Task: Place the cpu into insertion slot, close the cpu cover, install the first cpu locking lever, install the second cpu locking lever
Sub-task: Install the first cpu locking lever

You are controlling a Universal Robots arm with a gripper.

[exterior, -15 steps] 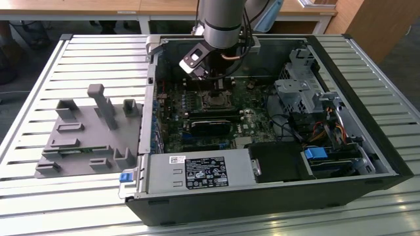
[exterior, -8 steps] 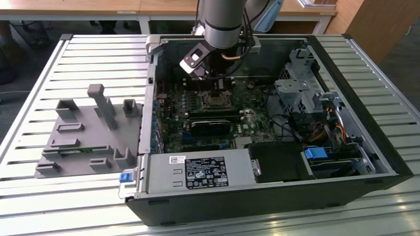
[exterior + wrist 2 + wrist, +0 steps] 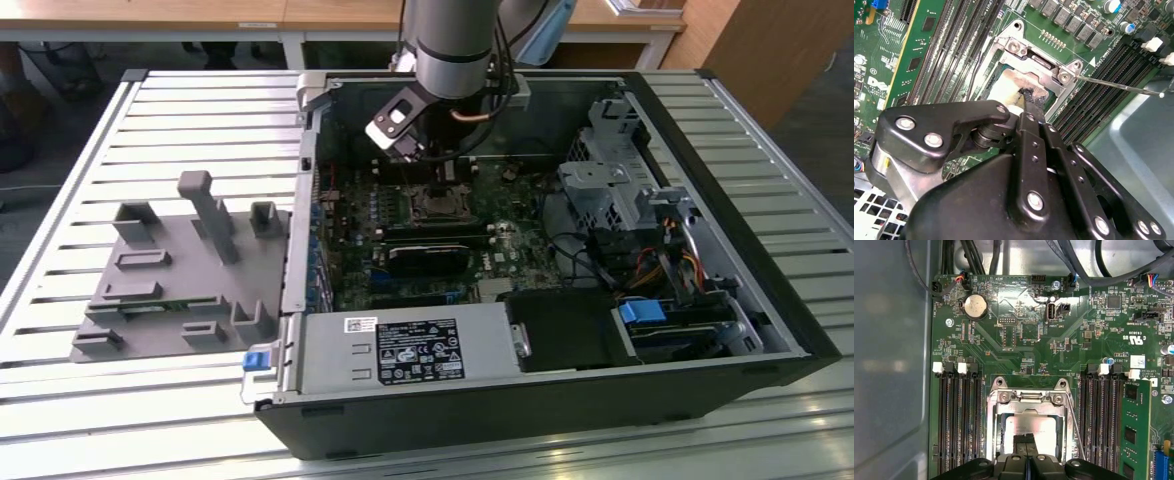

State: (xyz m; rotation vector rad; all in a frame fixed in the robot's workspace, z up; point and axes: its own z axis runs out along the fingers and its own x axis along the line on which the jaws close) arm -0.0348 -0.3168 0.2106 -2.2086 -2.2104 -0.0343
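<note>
Gripper (image 3: 1028, 97) is sitting fully closed, holding nothing. Second wrist view is showing you its tips touching the cpu (image 3: 1004, 87) inside the cpu cover (image 3: 1051, 82); exterior view, the arm (image 3: 454, 45) at 12 o'clock of the insertion slot (image 3: 438, 205).

A grey cylindrical robot arm (image 3: 451, 45) reaches down into an open black metal computer case (image 3: 534, 420) on a slatted silver table (image 3: 80, 420). Its dark gripper (image 3: 430, 172) seems to sit over the small square silver-framed insertion slot (image 3: 435, 206). A grey plastic fixture (image 3: 174, 270) stands at the exterior view's left.
</note>
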